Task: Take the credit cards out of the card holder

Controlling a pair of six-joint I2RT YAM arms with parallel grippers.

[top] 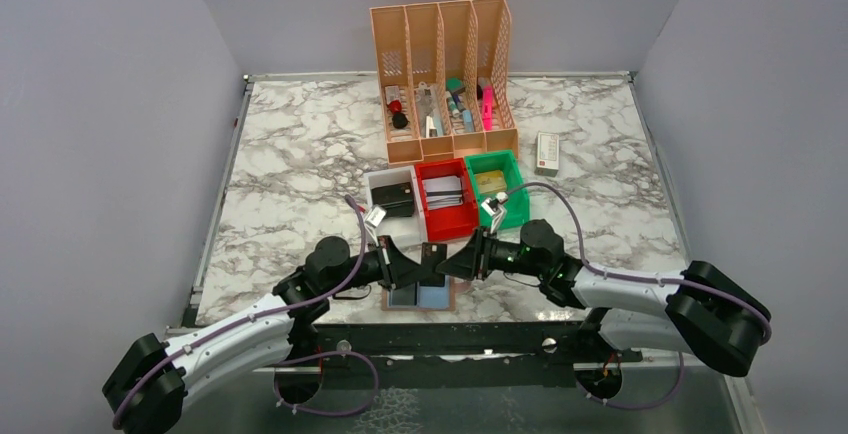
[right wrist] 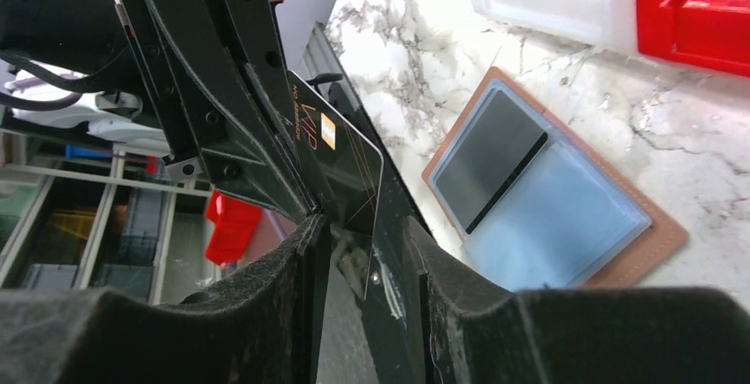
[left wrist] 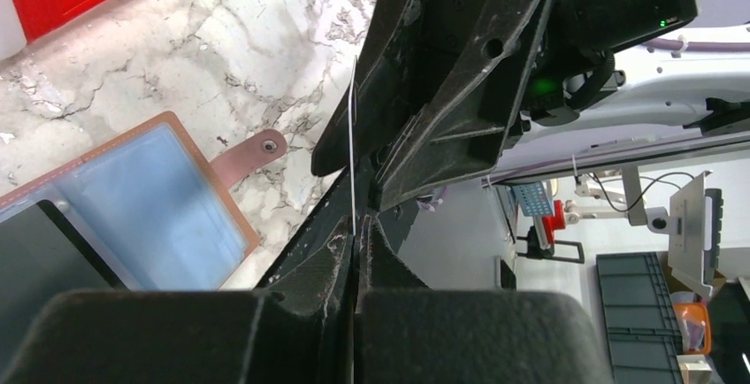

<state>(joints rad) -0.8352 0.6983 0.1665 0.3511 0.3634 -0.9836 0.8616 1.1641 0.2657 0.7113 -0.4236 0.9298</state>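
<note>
The left hand is clenched on a dark credit card and holds it upright in the air, just above the near edge of the marble tabletop. From the left wrist the card shows only as a thin pale edge rising out of the shut fingers. The right hand meets it from the other side: its two fingers stand apart with the lower end of the card between them. One finger lies close against the card's face and the other is clear of it, so the right hand is released, not clamped. Below the two hands the card holder lies open and flat on the tabletop, brown-bordered, with bluish clear pockets and a snap tab at one side. A second dark card sits in one pocket. The pocket beside it looks bare. Farther back stand a white bin, a red bin and a green bin in a row. Behind them is an orange file organizer, with a small box to its right.
</note>
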